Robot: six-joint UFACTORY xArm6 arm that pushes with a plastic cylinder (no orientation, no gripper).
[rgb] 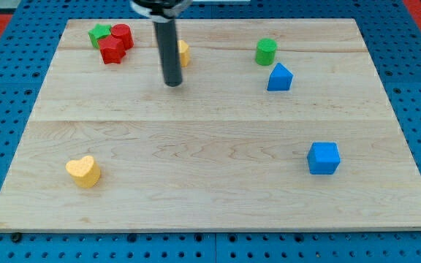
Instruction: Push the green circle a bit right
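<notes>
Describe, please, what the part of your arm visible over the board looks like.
Only a straight rod shows: a smooth, dark grey to black cylinder with a faint glossy highlight along its side, ending in my tip. At the view's top it enters a wider black collar with a pale rim. No cables, markings or jaws are visible.

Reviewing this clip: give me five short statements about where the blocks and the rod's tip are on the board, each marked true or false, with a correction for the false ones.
1. My tip is touching the green circle. False: it is well to the view's left of it, with bare board between.
2. A blue block sits just below and slightly right of the green circle. True.
3. The yellow heart is near the view's top right corner. False: it lies near the bottom left.
4. The rod partly hides a yellow block. True.
5. The blue cube is in the top left cluster. False: that cluster holds a green star and two red blocks; the cube is lower right.
</notes>
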